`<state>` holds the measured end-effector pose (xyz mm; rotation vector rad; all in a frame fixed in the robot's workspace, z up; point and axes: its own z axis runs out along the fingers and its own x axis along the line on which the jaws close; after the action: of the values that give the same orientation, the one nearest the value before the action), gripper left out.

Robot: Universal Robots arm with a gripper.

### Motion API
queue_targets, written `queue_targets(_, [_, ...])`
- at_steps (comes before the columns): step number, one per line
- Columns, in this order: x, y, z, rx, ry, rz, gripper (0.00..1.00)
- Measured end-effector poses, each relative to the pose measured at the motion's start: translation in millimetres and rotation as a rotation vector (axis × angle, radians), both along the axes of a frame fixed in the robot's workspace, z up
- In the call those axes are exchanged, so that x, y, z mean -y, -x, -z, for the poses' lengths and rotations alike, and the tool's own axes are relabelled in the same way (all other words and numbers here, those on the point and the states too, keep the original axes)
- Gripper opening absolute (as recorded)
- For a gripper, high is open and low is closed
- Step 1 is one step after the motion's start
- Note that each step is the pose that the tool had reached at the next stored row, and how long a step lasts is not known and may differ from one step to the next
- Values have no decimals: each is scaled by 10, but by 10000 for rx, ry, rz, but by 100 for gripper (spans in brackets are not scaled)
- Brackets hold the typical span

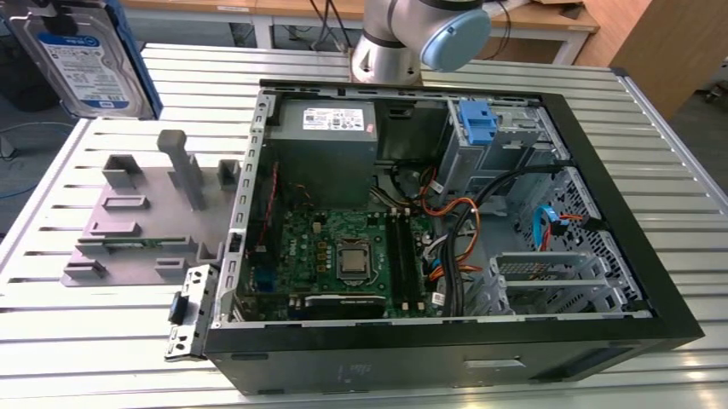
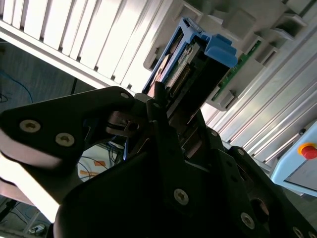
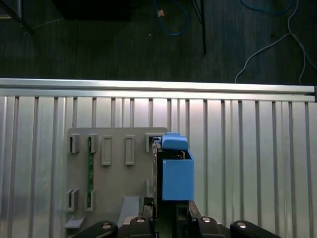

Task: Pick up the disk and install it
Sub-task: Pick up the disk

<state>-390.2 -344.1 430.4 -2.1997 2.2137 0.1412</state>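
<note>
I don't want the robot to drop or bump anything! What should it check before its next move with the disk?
1. Grip: the gripper is shut on the disk in both wrist views. Ok.
2. Lifted free: in the exterior view the disk hangs up off the grey holder, not touching it. Ok.
3. Computer case open: its inside shows. Ok.
4. Drive bay free: a blue bracket sits at the bays. Cannot tell.
5. Cables out of the way: they lie loose beside the bays. Cannot tell.
</note>
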Motion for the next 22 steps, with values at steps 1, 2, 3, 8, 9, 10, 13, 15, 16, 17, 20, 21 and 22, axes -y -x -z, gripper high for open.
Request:
queue_targets(1, [0, 0, -13, 0, 0, 0, 35])
queue_targets(2, [0, 0, -28, 2, -1, 0, 35])
queue_targets(3, [0, 0, -42, 2, -1, 1, 35])
queue_targets(8, [0, 0, -129, 1, -1, 0, 35])
queue_targets(9, [0, 0, -145, 2, -1, 1, 35])
queue_targets(10, [0, 0, -158, 2, -1, 1, 35])
queue_targets(13, [0, 0, -175, 3, -1, 1, 35])
queue_targets(15, [0, 0, -181, 2, -1, 1, 35])
queue_targets(16, [0, 0, -181, 2, -1, 1, 35])
queue_targets(17, [0, 0, -181, 1, -1, 1, 35])
queue_targets(20, [0, 0, -181, 2, -1, 1, 35])
queue_targets(21, [0, 0, -181, 2, -1, 1, 35])
queue_targets(22, [0, 0, -182, 1, -1, 0, 35])
